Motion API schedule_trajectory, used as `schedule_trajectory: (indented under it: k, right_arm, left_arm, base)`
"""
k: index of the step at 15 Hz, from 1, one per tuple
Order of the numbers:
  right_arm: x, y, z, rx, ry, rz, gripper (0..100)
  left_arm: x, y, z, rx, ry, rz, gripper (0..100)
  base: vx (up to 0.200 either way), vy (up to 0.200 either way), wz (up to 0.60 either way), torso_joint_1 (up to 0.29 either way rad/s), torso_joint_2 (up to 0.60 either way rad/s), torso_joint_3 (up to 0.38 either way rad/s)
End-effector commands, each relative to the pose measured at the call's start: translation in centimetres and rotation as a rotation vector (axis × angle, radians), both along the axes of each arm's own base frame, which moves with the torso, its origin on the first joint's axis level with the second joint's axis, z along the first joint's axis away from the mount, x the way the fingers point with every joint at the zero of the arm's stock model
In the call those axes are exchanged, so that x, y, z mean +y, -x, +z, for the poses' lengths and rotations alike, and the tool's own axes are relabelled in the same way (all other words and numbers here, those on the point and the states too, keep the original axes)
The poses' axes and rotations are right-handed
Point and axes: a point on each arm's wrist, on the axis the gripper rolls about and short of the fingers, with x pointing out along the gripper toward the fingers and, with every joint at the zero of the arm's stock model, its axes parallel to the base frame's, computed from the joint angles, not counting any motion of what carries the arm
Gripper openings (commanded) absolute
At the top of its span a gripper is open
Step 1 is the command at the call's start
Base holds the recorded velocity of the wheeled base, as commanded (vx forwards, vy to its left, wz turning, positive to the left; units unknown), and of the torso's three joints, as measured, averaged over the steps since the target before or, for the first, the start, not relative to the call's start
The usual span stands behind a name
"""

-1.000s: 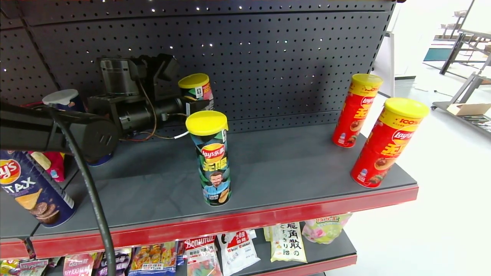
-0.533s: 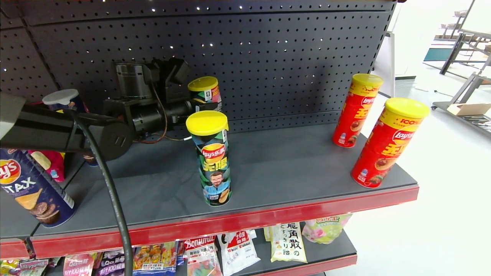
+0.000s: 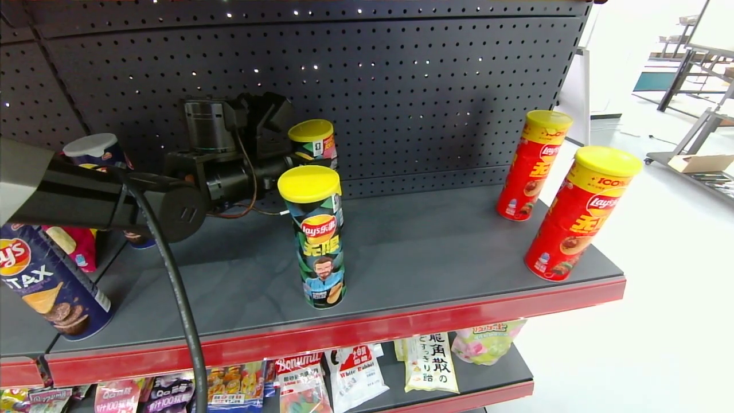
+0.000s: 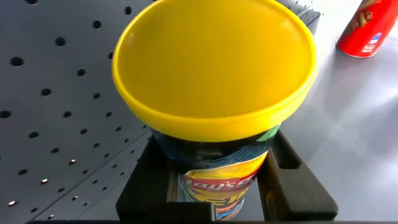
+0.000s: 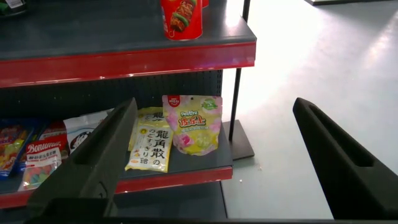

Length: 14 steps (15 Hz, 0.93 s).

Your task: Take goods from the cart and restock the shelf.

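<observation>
Shelf (image 3: 430, 241), twelve o'clock: left end effector (image 4: 217, 186) clamps can (image 3: 321, 148) below lid (image 3: 311, 130), likely light, stiff, slippery; right end effector (image 5: 214, 112) gapes empty.

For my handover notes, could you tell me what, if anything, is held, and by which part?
The left hand grips a yellow-lidded chip can by its body, just below the lid; the right hand holds nothing.

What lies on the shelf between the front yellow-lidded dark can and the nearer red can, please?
Nothing: in the head view the shelf between the dark can and the red can is bare.
</observation>
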Motion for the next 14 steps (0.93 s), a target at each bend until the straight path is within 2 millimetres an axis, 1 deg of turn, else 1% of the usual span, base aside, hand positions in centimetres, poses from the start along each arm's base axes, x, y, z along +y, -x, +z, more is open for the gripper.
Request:
schedule_trajectory:
  k: [1, 6, 10, 11, 14]
  right_arm:
    - [0.0, 0.0, 0.0, 0.0, 0.0, 0.002, 100]
    - [0.0, 0.0, 0.0, 0.0, 0.0, 0.002, 100]
    - [0.0, 0.0, 0.0, 0.002, 0.0, 0.0, 100]
    - [0.0, 0.0, 0.0, 0.002, 0.0, 0.002, 100]
    - [0.0, 0.0, 0.0, 0.002, 0.0, 0.0, 100]
  left_arm:
    - [-0.3, 0.1, 0.2, -0.004, 0.002, -0.007, 0]
    - [-0.4, 0.2, -0.4, 0.002, -0.018, -0.013, 0]
    - [-0.4, 0.2, -1.0, 0.019, -0.039, 0.036, 0]
    - [-0.4, 0.2, -1.0, 0.019, -0.039, 0.036, 100]
    - [-0.6, 0.3, -1.0, 0.021, -0.039, 0.035, 100]
  base:
    - [0.0, 0.0, 0.0, 0.0, 0.0, 0.0]
    - [0.0, 0.0, 0.0, 0.0, 0.0, 0.0]
    - [0.0, 0.0, 0.0, 0.0, 0.0, 0.0]
    - [0.0, 0.0, 0.0, 0.0, 0.0, 0.0]
    - [0.0, 0.0, 0.0, 0.0, 0.0, 0.0]
